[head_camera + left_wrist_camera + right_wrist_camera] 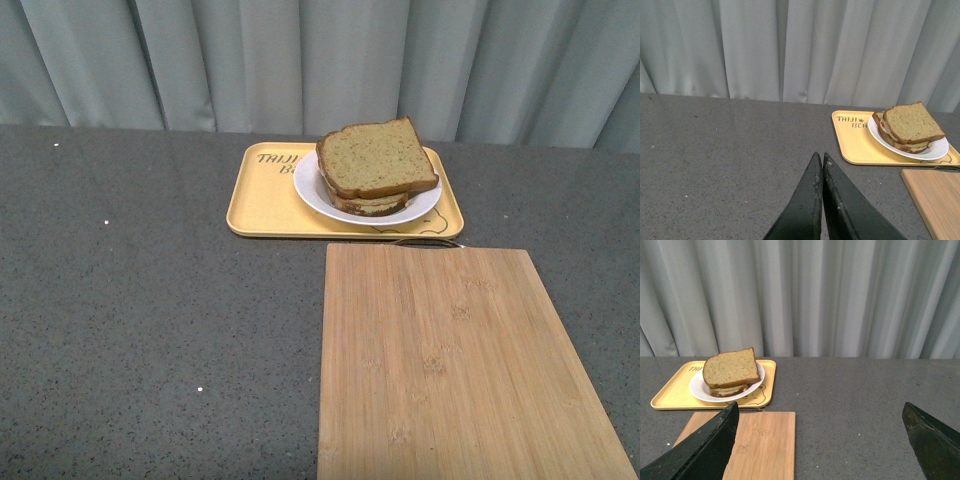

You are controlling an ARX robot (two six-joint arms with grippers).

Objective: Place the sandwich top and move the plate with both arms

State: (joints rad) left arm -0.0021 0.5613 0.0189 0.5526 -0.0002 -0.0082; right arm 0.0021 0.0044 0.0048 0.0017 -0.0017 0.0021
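Sandwich top (377, 158): It sits on top of the stack of bread, a bit crooked, with one corner sticking out past the slice under it.
How it will handle: The bread looks light and soft. I think a hard squeeze would squash it, and a bump could slide it off.
Plate (310, 192): Round and white, with the sandwich on it. It sits inside the yellow tray (262, 207), at the far side of the table. It looks hard and smooth, so it may be slippery.
Where to hold: I would take the plate by its bare rim, one claw on each side, and keep it flat.
Left claw (821, 159): Its two black tips are pressed together, with nothing in them. It is well apart from the tray.
Right claw (820, 415): Spread wide and holding nothing.
Wooden board (455, 365): Bare, and just in front of the tray.
Table (140, 300): Dark grey with little white specks.
Room: A pale curtain (300, 60) hangs behind the table.
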